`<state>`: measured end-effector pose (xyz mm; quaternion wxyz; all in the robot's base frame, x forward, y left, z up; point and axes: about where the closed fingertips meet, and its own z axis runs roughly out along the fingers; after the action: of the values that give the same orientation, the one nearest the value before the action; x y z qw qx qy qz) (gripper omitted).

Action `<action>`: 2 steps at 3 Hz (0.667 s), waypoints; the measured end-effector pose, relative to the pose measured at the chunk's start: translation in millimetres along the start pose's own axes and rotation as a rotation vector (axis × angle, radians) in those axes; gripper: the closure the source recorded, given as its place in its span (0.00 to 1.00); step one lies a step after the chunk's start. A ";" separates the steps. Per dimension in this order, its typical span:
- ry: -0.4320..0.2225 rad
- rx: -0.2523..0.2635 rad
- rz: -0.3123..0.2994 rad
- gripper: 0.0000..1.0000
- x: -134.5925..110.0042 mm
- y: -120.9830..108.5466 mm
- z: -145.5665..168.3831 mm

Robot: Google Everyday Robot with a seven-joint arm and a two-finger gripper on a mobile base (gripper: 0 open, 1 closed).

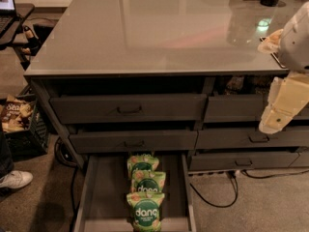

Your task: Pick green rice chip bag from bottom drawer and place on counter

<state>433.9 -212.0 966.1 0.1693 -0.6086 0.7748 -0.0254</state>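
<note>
Looking at three of the green rice chip bag [146, 210] type, lined up in a single row down the middle of the bottom drawer [91, 197]. Pulled well out, presumably to allow a reach in from above. Seeing bare floor on either side of the row, so plenty of room to drop in without scraping the low side walls. Probably best to go for the nearest one, since the back one sits close under the upper drawers [129, 109]. Spotting the claw [273, 122] way off right, hanging in front of the right-hand drawer fronts, well apart from the bags. It's wide open. Needs to swing left and down, minding the table [159, 33] edge. Loads of bare table near the front for the drop-off.
</note>
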 end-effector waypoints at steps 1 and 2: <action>-0.050 -0.063 -0.025 0.00 -3.2 24.4 36.2; -0.071 -0.142 -0.047 0.00 -5.3 52.7 81.2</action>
<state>409.6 -179.9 877.9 0.1524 -0.6377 0.7535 0.0472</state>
